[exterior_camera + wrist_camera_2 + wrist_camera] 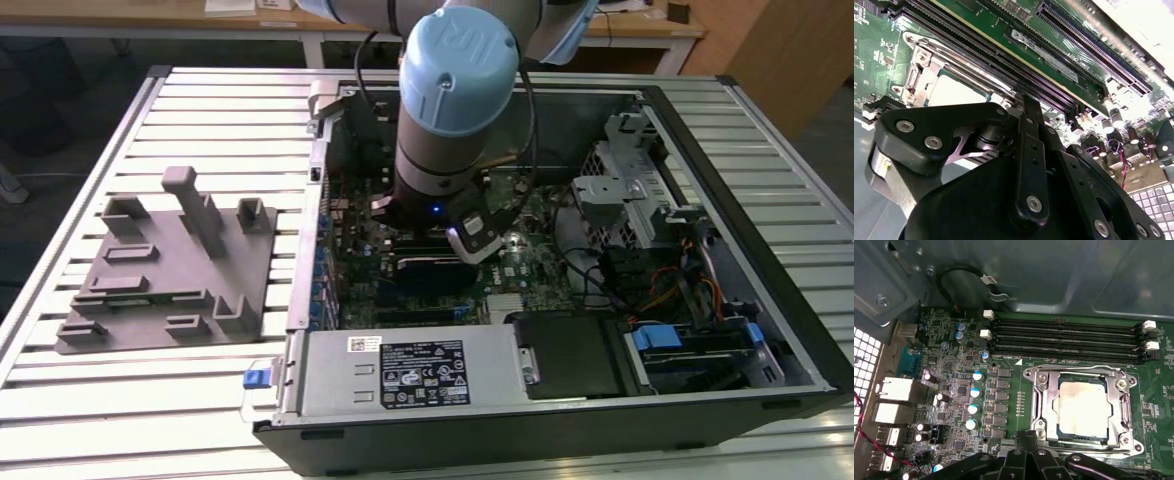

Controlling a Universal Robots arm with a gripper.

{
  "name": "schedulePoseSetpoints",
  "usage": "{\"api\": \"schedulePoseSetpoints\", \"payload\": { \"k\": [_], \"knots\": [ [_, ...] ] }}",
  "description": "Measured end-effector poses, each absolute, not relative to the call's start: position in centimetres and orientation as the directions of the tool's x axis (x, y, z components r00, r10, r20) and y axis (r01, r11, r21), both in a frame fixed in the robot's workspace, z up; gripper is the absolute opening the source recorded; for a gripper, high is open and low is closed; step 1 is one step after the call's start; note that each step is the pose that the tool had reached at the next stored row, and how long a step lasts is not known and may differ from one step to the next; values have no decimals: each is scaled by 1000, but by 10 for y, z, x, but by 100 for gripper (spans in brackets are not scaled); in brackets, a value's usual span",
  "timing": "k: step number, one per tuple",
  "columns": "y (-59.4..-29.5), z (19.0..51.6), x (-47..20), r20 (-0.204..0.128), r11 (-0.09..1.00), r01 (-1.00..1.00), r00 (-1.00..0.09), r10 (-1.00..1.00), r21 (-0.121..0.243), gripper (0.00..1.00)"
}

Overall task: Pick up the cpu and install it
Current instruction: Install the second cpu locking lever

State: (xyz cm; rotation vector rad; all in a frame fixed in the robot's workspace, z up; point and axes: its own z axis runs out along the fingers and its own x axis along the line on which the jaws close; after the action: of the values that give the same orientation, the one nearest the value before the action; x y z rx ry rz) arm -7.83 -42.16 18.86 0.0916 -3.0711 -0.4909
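Hovered low over the motherboard (1004, 390), gripper (1026, 460) poised just beside the socket frame (1081, 407); impossible to tell whether open or closed. Nothing seen gripped. Lay seated inside that metal frame, the cpu (1083, 405), pale top up, seemingly already put in place. Beyond, memory slots (1064, 337) and the computer case (747, 300) wall. Farther off on the bench (80, 250), a grey tray (167, 265) with upright posts.

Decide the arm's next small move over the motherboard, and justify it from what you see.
Probably a short, straight lift. In the first wrist view the cpu lies flat inside the metal socket frame, apart from the gripper, which hangs just beside that frame. Rising vertically would likely keep it clear of the memory slots nearby.
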Motion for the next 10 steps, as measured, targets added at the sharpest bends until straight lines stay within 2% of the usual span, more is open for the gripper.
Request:
{"api": "schedulePoseSetpoints", "payload": {
  "k": [10],
  "knots": [
    [-422,188,-78,20,948,-53,-998,-63,314,11]
  ]
}}
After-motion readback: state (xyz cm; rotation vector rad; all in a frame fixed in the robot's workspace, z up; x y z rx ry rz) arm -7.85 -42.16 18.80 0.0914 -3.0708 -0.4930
